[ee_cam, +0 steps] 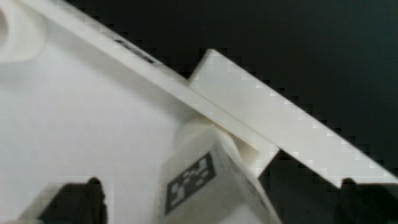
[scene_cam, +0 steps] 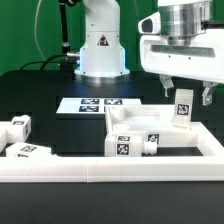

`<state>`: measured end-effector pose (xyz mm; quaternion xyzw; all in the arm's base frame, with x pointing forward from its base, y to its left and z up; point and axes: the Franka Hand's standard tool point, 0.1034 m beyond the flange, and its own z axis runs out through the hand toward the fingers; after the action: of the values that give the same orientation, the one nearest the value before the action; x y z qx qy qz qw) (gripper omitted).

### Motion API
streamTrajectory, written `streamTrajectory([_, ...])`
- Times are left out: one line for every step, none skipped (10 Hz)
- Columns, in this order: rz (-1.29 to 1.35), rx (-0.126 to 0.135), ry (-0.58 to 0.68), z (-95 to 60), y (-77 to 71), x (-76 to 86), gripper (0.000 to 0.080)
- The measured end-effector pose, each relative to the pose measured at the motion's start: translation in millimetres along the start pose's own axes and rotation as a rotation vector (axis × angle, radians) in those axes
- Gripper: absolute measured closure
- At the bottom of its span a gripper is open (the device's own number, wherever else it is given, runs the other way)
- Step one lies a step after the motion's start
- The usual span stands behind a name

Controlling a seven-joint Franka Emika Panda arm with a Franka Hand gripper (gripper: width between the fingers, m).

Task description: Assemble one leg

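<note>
A leg, a short white post with a black-and-white tag, stands upright at the corner of the wide white panel on the exterior view's right. My gripper is straight above and around it. In the wrist view the leg runs down to the panel's corner, with the dark fingertips well apart on either side. A gap shows between one finger and the leg. The jaws look open and not clamped on the leg.
The long white border rail lies along the front. The marker board lies behind the panel, before the robot base. Two more tagged legs lie at the left. Another tagged piece sits at the panel's front.
</note>
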<state>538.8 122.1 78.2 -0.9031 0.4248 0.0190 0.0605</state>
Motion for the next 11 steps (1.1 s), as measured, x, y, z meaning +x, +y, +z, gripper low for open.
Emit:
streamTrajectory([-0.105,-0.001,0.001,-0.1,0.6,1.0,0.0151])
streamTrajectory([-0.164,-0.002,0.003,-0.3,1.3,2.5,0.0151])
streamTrajectory([-0.235,-0.005,0.004,-0.3,1.6,2.8,0.0151])
streamTrajectory([-0.285,-0.006,0.004,0.0,1.7,3.0,0.0151])
streamTrajectory([-0.361,-0.008,0.002,-0.1,2.2,4.0,0.0151])
streamTrajectory([-0.428,-0.01,0.0,-0.5,2.4,5.4,0.0151])
streamTrajectory([-0.505,-0.01,0.001,-0.9,2.1,6.0,0.0151])
streamTrajectory([-0.57,-0.01,0.0,-0.9,2.6,6.8,0.0151])
streamTrajectory([-0.612,-0.011,0.0,-0.5,3.8,8.3,0.0151])
streamTrajectory([-0.63,-0.011,-0.001,-0.1,4.7,9.5,0.0178])
streamTrajectory([-0.626,-0.011,-0.001,0.0,4.6,9.3,0.0178])
